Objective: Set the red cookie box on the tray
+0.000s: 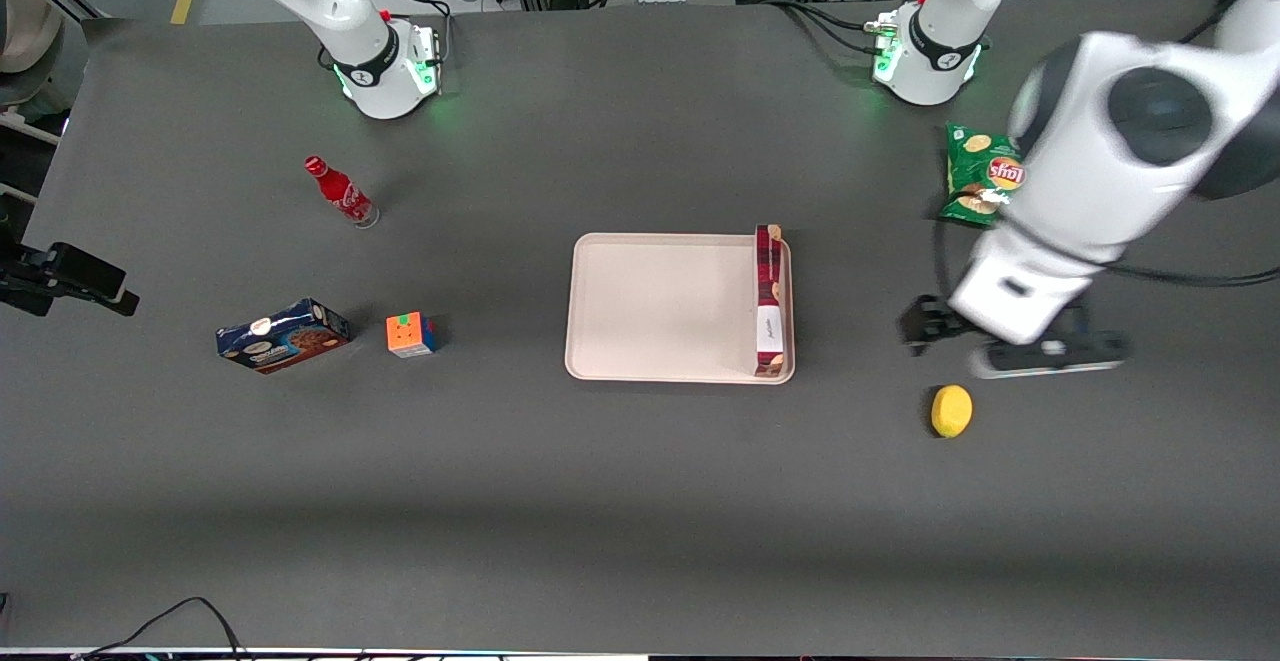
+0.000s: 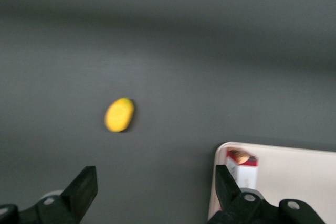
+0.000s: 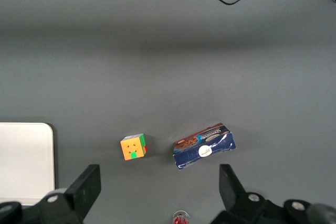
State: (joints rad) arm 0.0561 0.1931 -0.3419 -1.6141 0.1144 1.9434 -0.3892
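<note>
The red cookie box [image 1: 769, 301] already rests on the tray [image 1: 660, 306], standing on its long edge along the rim at the working arm's end, its plaid face and white label band showing and its length running with that short rim. The gripper [image 1: 1010, 341] hangs over bare bench [image 1: 640, 501] well apart from the tray, toward the working arm's end, with the lemon [image 1: 951, 411] just nearer the front camera than it. In the left wrist view its fingers [image 2: 81, 187] are spread wide with nothing between them, only dark bench and the lemon [image 2: 119, 114] showing past them, and the box end [image 2: 242, 167] sitting inside the tray corner [image 2: 223, 153]. By these signs the placing looks done and the step in hand is the retreat. To do it well, the arm should lift clear and travel away from the tray, not sweeping low toward the box, since it stands narrow side down hard against the rim and a nudge could tip it flat or off the tray. The green Lay's chip bag [image 1: 980, 173] and the lemon lie near the arm's path, so height first seems wise.
</note>
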